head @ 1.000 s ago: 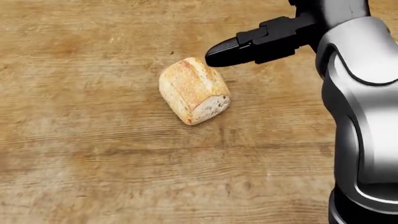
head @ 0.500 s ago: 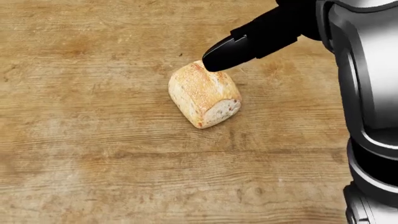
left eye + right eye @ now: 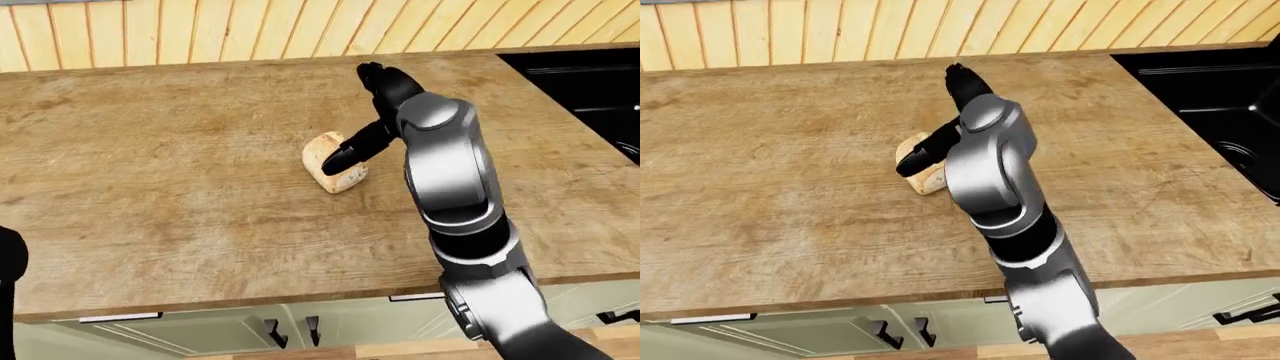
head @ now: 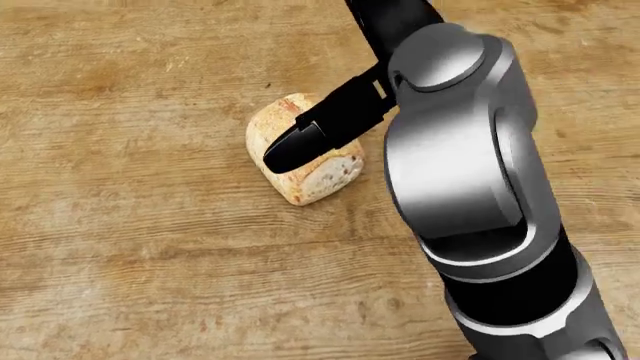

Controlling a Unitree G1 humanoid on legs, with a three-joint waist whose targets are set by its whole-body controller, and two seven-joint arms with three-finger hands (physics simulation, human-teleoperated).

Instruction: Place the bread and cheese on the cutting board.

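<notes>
Bread (image 4: 305, 174): rt hand (image 4: 330, 131) now over it, maybe touching.

I see only the bread (image 4: 300, 176) — a short, stubby roll with a golden, floury crust and one pale cut end showing crumb. It lies on its side on the wooden worktop (image 3: 150, 165), cut end turned toward the near edge and slightly right in the head view. It sits around mid-depth, well clear of every edge. I can't see the cheese or board.
</notes>
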